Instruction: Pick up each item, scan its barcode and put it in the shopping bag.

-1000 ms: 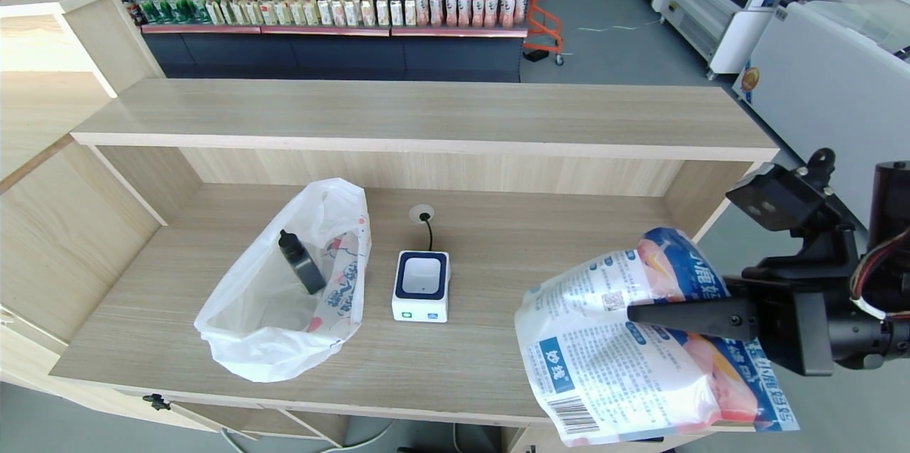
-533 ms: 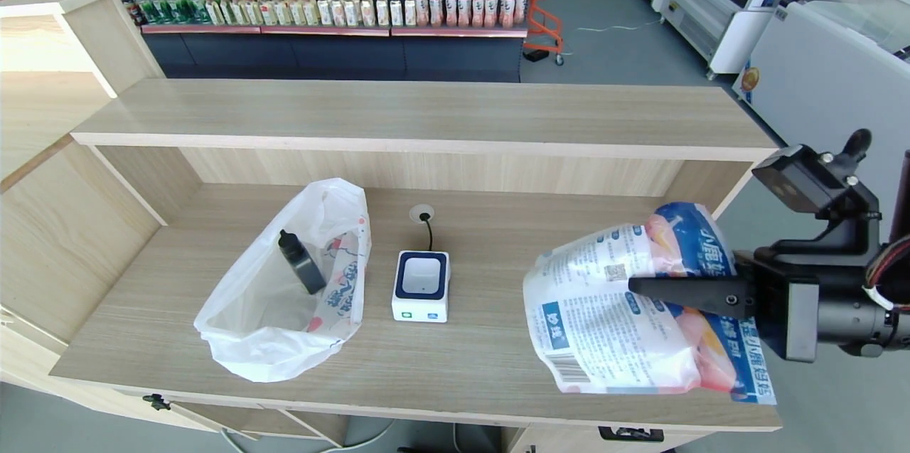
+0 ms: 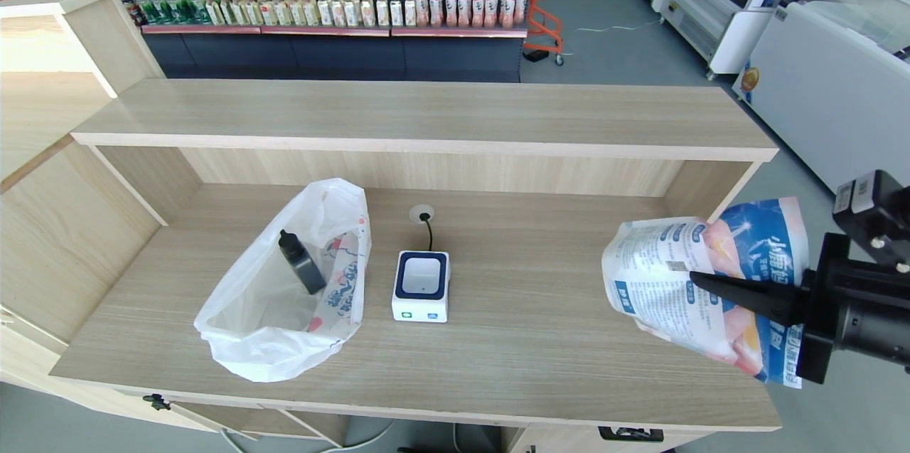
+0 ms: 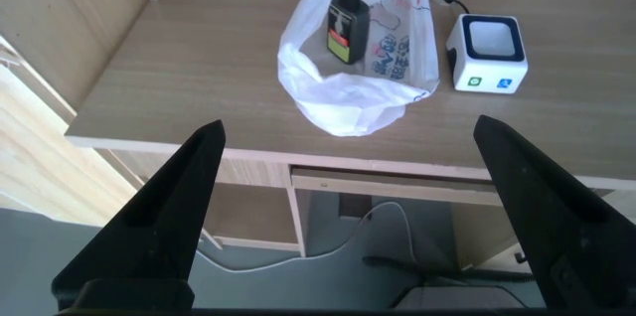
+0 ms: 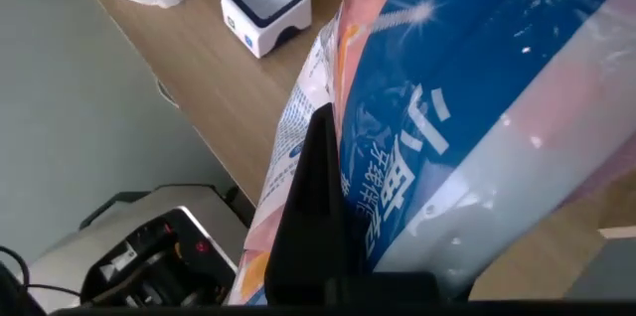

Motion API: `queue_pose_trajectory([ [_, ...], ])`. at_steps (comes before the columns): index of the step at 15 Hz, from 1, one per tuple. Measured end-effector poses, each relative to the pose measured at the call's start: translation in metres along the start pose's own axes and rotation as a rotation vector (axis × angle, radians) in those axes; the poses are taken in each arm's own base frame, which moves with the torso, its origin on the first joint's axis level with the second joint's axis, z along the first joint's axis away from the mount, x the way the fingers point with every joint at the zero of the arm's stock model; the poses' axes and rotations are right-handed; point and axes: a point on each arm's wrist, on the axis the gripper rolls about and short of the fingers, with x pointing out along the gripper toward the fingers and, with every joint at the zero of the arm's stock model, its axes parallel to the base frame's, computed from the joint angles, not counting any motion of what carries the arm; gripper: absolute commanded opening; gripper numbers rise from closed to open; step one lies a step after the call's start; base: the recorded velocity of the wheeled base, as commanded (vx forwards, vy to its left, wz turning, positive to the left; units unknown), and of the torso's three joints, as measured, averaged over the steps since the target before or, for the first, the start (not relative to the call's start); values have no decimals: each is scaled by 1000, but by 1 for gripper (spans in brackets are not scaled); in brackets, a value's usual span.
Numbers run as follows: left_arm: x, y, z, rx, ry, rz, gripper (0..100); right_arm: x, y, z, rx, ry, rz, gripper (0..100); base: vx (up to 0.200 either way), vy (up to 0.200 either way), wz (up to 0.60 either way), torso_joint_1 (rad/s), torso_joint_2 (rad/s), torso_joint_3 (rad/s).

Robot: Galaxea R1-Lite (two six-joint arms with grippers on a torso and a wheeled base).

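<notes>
a long wooden counter [image 3: 498, 346] is seen from above, and on it a white shopping bag [image 3: 270, 357] is laid open, just beside the scanner at its 9 o'clock. a blue and pink packet [image 3: 668, 275] is held raised over the counter's end at 3 o'clock from the scanner, well apart from it, clenched between the fingers of the right gripper [image 3: 704, 286]. the white scanner [image 3: 421, 285] is set near the middle, window upward. a dark bottle [image 3: 301, 264] is already lodged in the bag, so one item is judged done. the packet is judged not yet scanned or bagged. the left gripper [image 4: 350, 129] is held spread wide with nothing in it, off the counter's near edge, at 6 o'clock from the bag.
</notes>
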Motion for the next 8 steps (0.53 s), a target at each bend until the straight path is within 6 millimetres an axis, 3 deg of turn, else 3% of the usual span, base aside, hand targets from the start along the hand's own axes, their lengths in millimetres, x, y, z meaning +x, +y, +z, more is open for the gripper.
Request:
queue_pose_trajectory([
  [7,0,0,0,0,0,-1,100,-13,-3,-7,-80,21,-67,0,0,0,0,0,0,0],
  [8,0,0,0,-3,0,0,100,-13,-3,-7,-71,21,-66,0,0,200,0,-2,2,7],
])
